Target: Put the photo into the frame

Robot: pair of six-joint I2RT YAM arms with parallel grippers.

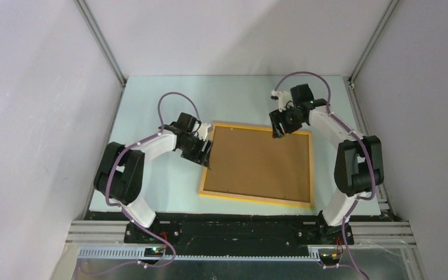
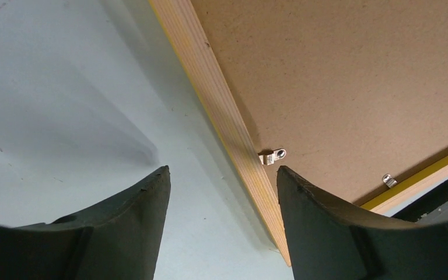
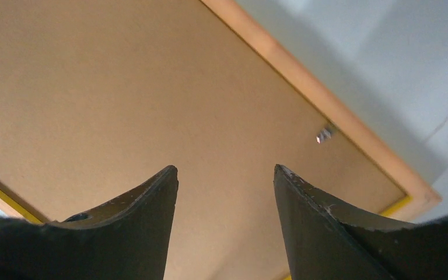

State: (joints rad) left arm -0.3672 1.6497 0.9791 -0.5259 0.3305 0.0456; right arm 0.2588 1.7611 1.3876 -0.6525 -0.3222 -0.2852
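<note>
The yellow-orange wooden frame (image 1: 259,200) lies face down on the table's middle, with the plain brown backing board (image 1: 258,162) set inside it. The photo is hidden. My left gripper (image 1: 207,150) is open and empty, straddling the frame's left rail (image 2: 227,111), close above a small metal clip (image 2: 273,156). My right gripper (image 1: 280,129) is open and empty, low over the board's far right part (image 3: 122,87). Another clip (image 3: 324,135) shows on the frame's rail (image 3: 326,105) in the right wrist view.
The pale blue-green table top (image 1: 163,186) surrounds the frame. White enclosure walls (image 1: 35,116) stand left, right and at the back. A black strip and metal rail (image 1: 239,233) run along the near edge by the arm bases.
</note>
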